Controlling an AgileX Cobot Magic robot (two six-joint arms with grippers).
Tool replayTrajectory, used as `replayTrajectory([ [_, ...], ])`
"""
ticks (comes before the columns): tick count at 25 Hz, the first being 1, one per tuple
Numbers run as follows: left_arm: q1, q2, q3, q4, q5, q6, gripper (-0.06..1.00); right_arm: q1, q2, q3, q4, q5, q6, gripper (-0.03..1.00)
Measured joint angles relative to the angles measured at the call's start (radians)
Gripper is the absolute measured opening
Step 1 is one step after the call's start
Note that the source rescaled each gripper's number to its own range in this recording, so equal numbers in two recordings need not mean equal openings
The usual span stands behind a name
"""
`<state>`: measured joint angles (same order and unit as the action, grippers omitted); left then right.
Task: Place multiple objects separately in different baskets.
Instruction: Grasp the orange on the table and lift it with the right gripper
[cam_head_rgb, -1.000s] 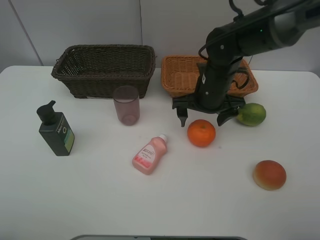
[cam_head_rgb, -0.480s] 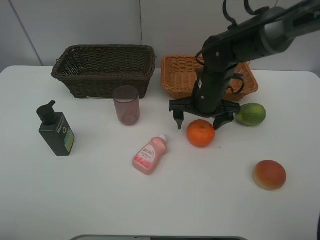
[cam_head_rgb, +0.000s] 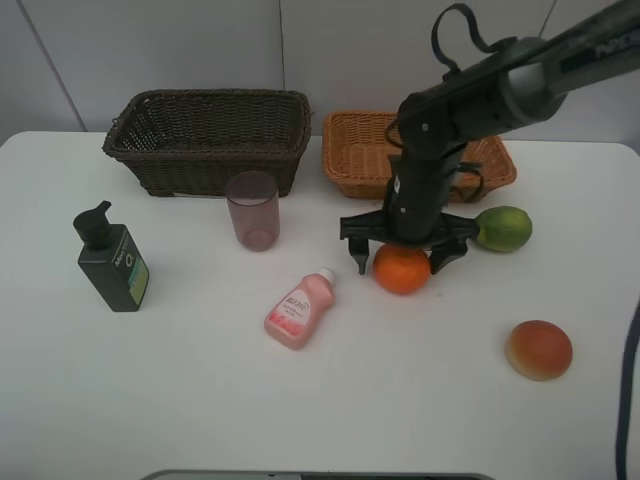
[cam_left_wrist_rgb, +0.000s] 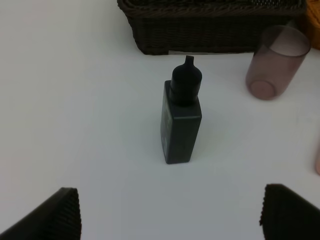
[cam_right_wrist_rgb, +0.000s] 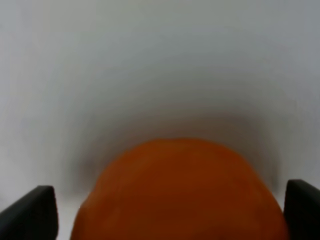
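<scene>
**A:** The right gripper (cam_head_rgb: 400, 258) hangs over the orange (cam_head_rgb: 402, 272), fingers spread wide, one on each side of the fruit and nothing clamped. The wrist view shows the orange sitting between the two tips on the white table (cam_head_rgb: 200, 400).

**B:** And that's the danger, I'd say. It's a round fruit on a smooth top, so if one finger touches first it could roll out forward. That side is all bare table with nothing to stop it.

**A:** What about the neighbours?

**B:** The green citrus fruit (cam_head_rgb: 503, 228) sits just beside the outer finger, so a sideways drift could nudge it. The pink bottle (cam_head_rgb: 298, 310) lies on its side near the other finger, though with a clear gap.

**A:** And the drop-off?

**B:** The light tan basket (cam_head_rgb: 350, 150) is right behind the arm. It's a short trip, but the front rim is close, and a low carry could clip the wicker. Lift first, then go back.

**A:** And the left gripper (cam_left_wrist_rgb: 170, 215)?

**B:** Its fingers are apart and empty, facing the dark green pump bottle (cam_left_wrist_rgb: 181, 120), which stands upright. Open table lies all around it. The mauve cup (cam_head_rgb: 253, 210) stands just in front of the dark brown basket (cam_head_rgb: 200, 170). The red-yellow fruit (cam_head_rgb: 539, 349) sits alone, well apart.
</scene>
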<state>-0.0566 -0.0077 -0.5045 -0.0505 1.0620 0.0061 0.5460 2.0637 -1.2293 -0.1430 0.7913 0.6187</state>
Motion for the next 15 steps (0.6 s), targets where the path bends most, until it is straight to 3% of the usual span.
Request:
replayTrajectory([
  [6, 0.0, 0.0, 0.0, 0.0, 0.0, 0.0, 0.92, 0.0, 0.011, 0.0, 0.001, 0.0, 0.0, 0.97],
  [8, 0.0, 0.0, 0.0, 0.0, 0.0, 0.0, 0.92, 0.0, 0.011, 0.0, 0.001, 0.0, 0.0, 0.8],
  [10, 0.0, 0.0, 0.0, 0.0, 0.0, 0.0, 0.92, 0.0, 0.011, 0.0, 0.0, 0.0, 0.0, 0.47],
  [11, 0.0, 0.0, 0.0, 0.0, 0.0, 0.0, 0.92, 0.0, 0.011, 0.0, 0.0, 0.0, 0.0, 0.35],
  [15, 0.0, 0.0, 0.0, 0.0, 0.0, 0.0, 0.92, 0.0, 0.011, 0.0, 0.0, 0.0, 0.0, 0.35],
])
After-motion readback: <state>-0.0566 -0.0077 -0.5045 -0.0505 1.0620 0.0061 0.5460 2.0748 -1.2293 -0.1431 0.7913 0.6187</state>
